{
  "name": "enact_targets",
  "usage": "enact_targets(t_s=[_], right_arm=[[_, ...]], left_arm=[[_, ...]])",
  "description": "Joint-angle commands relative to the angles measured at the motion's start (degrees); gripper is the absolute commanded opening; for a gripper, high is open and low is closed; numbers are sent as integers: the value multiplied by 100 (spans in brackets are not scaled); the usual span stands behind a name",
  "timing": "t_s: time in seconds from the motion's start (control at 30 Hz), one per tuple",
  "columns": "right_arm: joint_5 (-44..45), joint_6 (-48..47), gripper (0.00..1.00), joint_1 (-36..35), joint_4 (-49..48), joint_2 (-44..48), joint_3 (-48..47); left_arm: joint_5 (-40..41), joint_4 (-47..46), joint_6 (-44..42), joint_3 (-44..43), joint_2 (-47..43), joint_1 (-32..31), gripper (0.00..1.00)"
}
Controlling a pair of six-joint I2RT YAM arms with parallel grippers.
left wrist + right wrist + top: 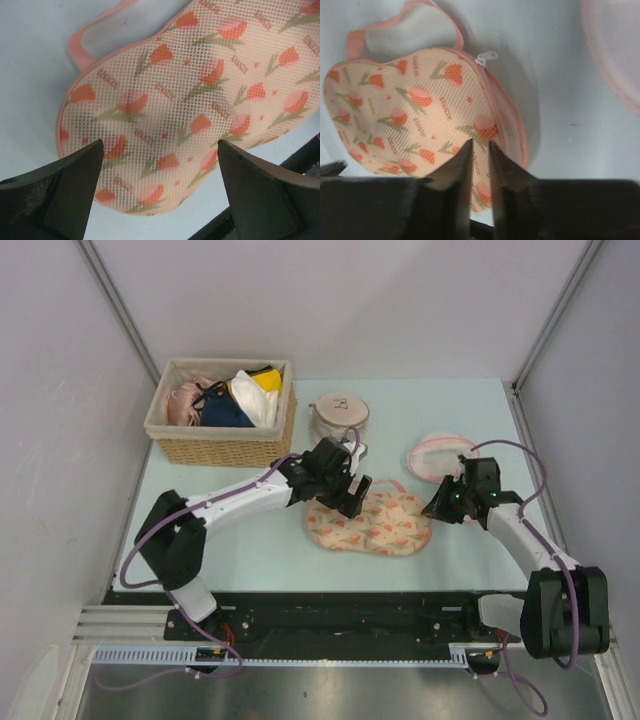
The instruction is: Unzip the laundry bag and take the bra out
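The laundry bag (385, 530), a cream-peach mesh pouch with red-pink tulip prints and a pink zipper edge, lies flat and zipped at mid-table. My left gripper (345, 496) hovers over its far left edge, jaws wide open and empty; the pouch (200, 90) fills the left wrist view between the fingertips (87, 155). My right gripper (438, 508) sits at the pouch's right end, jaws nearly together with nothing between them, just above the pouch (395, 100). The white zipper pull (486, 57) lies at the pouch's upper edge near a pink loop. The bra is hidden.
A wicker basket (220, 450) with pink, navy and yellow-white garments stands at the back left. A small cylindrical white mesh bag (338, 418) stands behind the pouch. A round white mesh bag with a pink rim (438, 453) lies at the right, also in the right wrist view (620, 45).
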State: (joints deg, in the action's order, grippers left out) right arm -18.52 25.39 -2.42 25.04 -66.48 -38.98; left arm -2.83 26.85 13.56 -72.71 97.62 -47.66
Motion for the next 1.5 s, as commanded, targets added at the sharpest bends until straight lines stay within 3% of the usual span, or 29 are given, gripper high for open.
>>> enact_targets(t_s=[0.0, 0.03, 0.17, 0.23, 0.3, 0.37, 0.4, 0.47, 0.53, 0.6, 0.7, 0.77, 0.87, 0.9, 1.03, 1.17, 1.27, 1.37, 1.47], right_arm=[[551, 570, 11, -740, -454, -401, 136], [569, 712, 0, -908, -552, -462, 197], [544, 1800, 0, -2147, -1114, -419, 592], [149, 2170, 0, -2534, -1685, -130, 734], [15, 2120, 0, -2553, -1573, 421, 708], [277, 1839, 19, -2125, -1187, 880, 664], [349, 1690, 45, -1853, -872, 1343, 664], [367, 1357, 59, -1001, -598, 1610, 664], [166, 1180, 64, -499, -640, 1534, 664], [33, 1048, 63, -49, -824, 1227, 620], [121, 994, 54, -22, -1070, 305, 462], [-299, 968, 48, -40, -1377, -311, 462], [-504, 907, 17, -328, -1388, -725, 523], [-390, 985, 0, -669, -1309, -718, 575], [-292, 1607, 0, -1892, -1422, -139, 962], [-91, 1944, 0, -2878, -1239, 792, 980], [401, 1699, 4, -2546, -468, 1505, 805], [420, 1330, 28, -1557, -184, 1857, 760], [34, 1057, 33, -753, -210, 1578, 752]], left_arm=[[46, 311, 304, 441, -665, 90, 100], [-172, 347, 418, 572, -848, 168, 100], [1, 461, 516, 1065, -1166, 222, 100], [273, 593, 542, 1127, -1158, 239, 100], [844, 750, 525, 1180, -1062, 240, 100], [855, 795, 472, 1233, -965, 240, 100], [793, 813, 455, 1224, -921, 231, 100], [461, 761, 428, 1276, -868, 231, 100], [336, 603, 463, 1320, -850, 196, 100], [90, 471, 498, 1382, -807, 117, 100], [221, 452, 498, 1347, -710, -41, 100], [178, 374, 463, 1321, -640, -94, 100], [274, -56, 306, 1023, -158, -86, 100], [274, -188, 166, 856, 44, -42, 100], [984, 345, -3, -985, 1134, 143, 100], [1406, 558, -134, -1711, 1128, 231, 100], [1662, 637, -178, -1791, 787, 266, 100], [1628, 594, -82, -1458, 417, 266, 100], [1234, 523, 67, -913, -146, 240, 100]])
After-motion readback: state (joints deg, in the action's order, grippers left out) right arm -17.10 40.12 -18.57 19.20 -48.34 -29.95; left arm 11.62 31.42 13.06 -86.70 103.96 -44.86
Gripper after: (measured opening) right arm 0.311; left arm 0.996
